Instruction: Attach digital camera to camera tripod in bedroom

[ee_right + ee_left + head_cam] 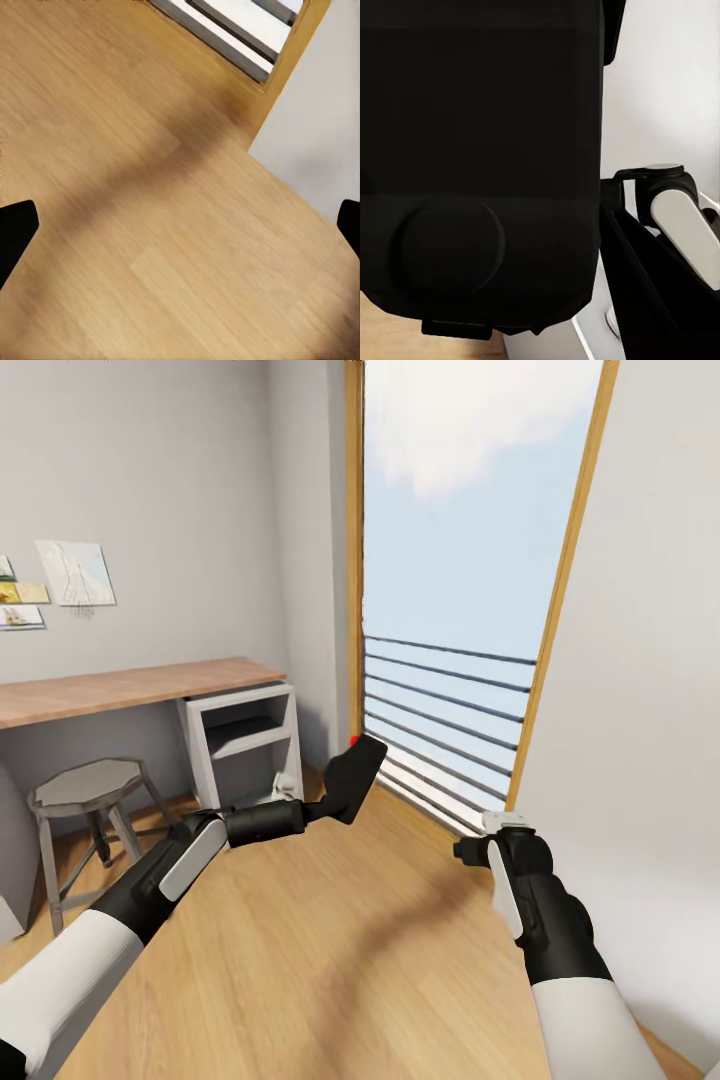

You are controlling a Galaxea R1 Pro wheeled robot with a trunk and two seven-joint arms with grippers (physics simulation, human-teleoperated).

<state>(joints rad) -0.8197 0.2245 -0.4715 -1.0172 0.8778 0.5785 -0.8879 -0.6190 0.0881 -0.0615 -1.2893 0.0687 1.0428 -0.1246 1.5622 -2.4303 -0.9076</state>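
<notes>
My left gripper (322, 809) is shut on the digital camera (356, 772), a chunky black body with a red button (353, 740) at its upper corner, held above the wood floor in front of the window. In the left wrist view the camera's black back (480, 150) sits right in front of the lens, and my right arm (679, 217) shows beyond it. My right gripper (470, 850) hangs open and empty over the floor; its two black fingertips (15, 232) stand far apart at the edges of the right wrist view. The camera tripod is out of view.
A wood-topped desk (130, 685) runs along the left wall, with a white open shelf unit (245, 745) under it and a grey stool (90, 790) in front. A tall wood-framed window (450, 690) with railing bars stands ahead. A white wall (640, 710) is at the right.
</notes>
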